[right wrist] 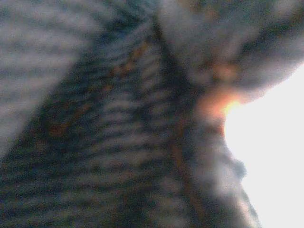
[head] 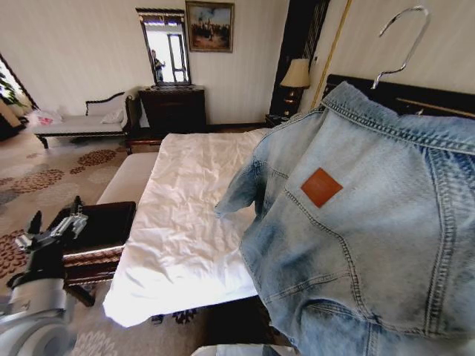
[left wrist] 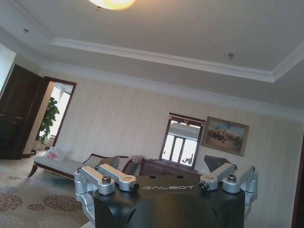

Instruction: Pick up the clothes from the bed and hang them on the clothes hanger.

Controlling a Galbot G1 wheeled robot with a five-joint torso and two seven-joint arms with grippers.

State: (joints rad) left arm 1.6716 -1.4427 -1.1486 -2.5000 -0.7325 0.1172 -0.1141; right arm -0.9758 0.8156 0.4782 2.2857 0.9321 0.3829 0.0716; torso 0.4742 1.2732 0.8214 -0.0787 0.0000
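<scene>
Left gripper point(head: 50, 228) sits low at my left, beside the bed point(head: 185, 222), fingers spread apart and holding nothing; the left wrist view shows the gripper point(left wrist: 167, 183) pointing toward the far wall. I see the denim jacket point(head: 364, 237) hanging close in front of the head camera on my right, its back panel and brown patch facing me, off the bed. A hanger hook point(head: 404, 44) rises above its collar. The right wrist view shows blurred denim point(right wrist: 109, 133); the right gripper is nearly closed, most likely gripping the jacket.
</scene>
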